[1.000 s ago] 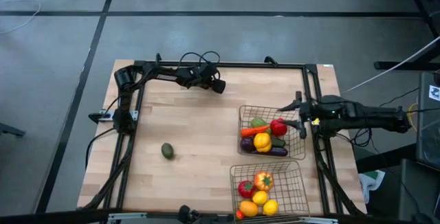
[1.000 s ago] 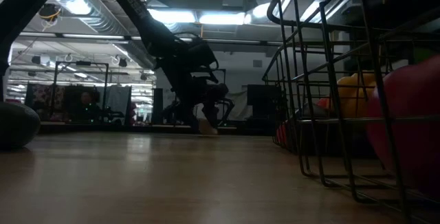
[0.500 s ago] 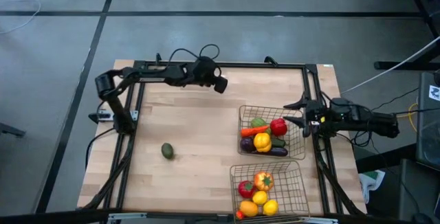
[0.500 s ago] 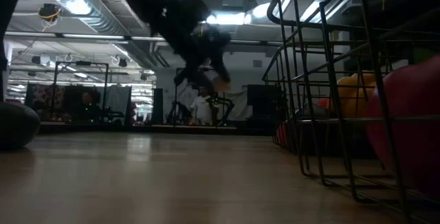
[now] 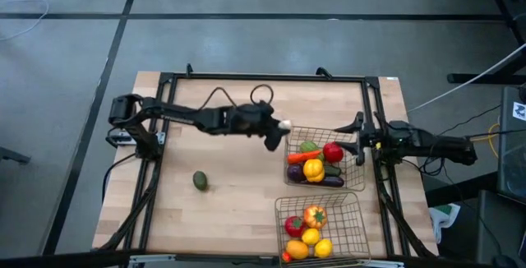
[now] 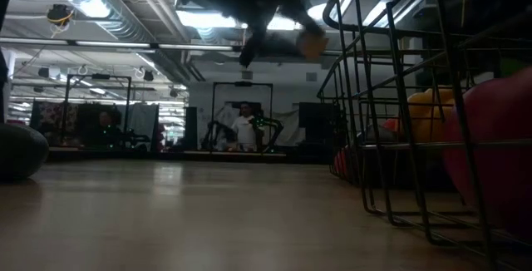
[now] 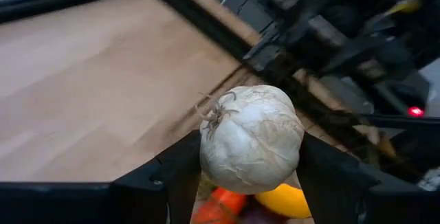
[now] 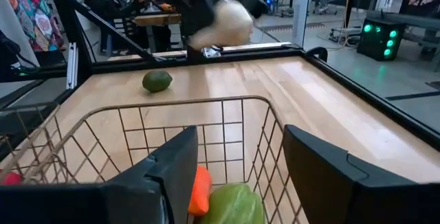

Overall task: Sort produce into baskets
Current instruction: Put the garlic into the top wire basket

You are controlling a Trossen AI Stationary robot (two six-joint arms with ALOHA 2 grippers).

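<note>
One white garlic (image 7: 251, 139), judged light, rigid and smoothly rounded, is clamped across its widest girth by the left pincer (image 5: 277, 130), about half open, near the basket (image 5: 359, 172).

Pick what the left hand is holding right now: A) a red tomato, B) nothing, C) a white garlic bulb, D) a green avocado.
C: the left wrist view shows the garlic clamped in the left hand, and from above it is carried beside the basket, while the avocado lies alone on the table.
</note>
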